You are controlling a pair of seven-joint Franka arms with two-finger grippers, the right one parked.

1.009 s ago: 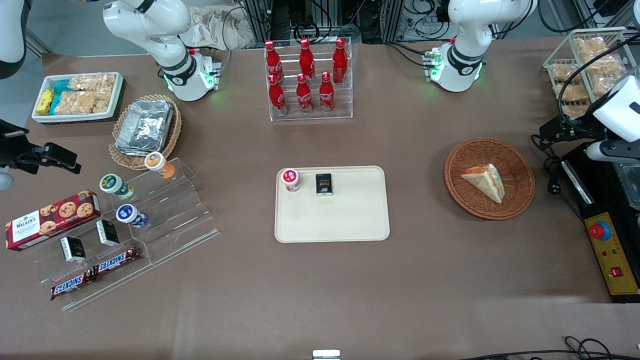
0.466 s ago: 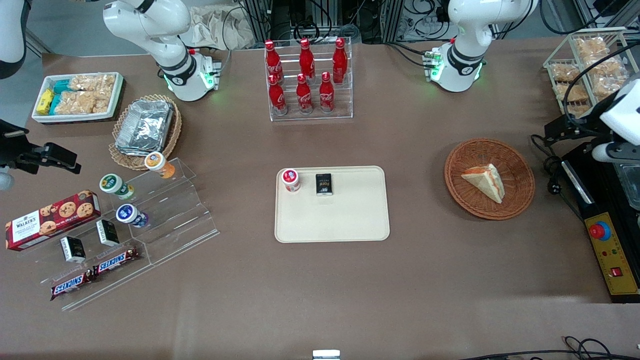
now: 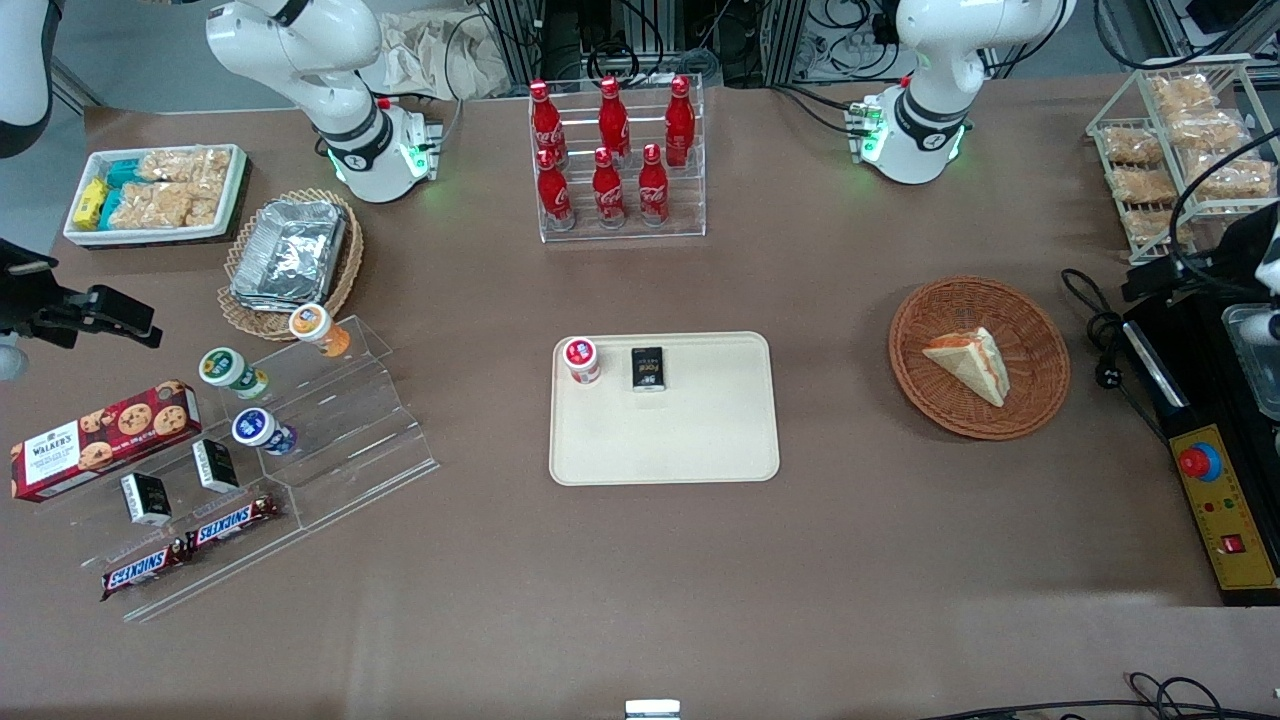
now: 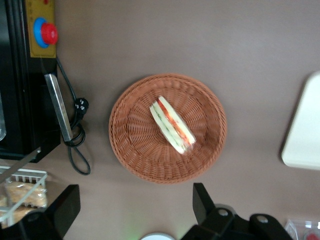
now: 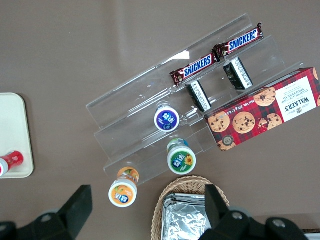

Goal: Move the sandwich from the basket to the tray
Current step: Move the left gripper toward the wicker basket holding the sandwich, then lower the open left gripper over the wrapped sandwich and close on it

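Note:
The sandwich [image 3: 968, 362] [image 4: 171, 125], a pale bread wedge with red and green filling on its cut edge, lies in the round reddish-brown basket [image 3: 1030, 340] [image 4: 135, 145]. The cream tray [image 3: 700, 440] [image 4: 305, 140] lies flat at mid-table, beside the basket toward the parked arm's end. My left gripper [image 3: 1160, 278] [image 4: 132, 205] hangs high over the table's working-arm end, beside the basket and apart from it. It is open, its two dark fingers [image 4: 202, 200] spread wide with nothing between them.
A red-lidded jar [image 3: 581, 360] and a black packet [image 3: 648, 368] stand on the tray's edge farther from the camera. A black control box with a red button [image 3: 1215, 480] [image 4: 40, 30], a cable [image 3: 1100, 330] and a wire snack rack [image 3: 1180, 130] crowd the working arm's end. A bottle rack [image 3: 615, 160] stands farther back.
My left gripper has drawn sideways away from the basket, toward the working arm's end, uncovering the wire rack. Sandwich, basket and tray have not moved.

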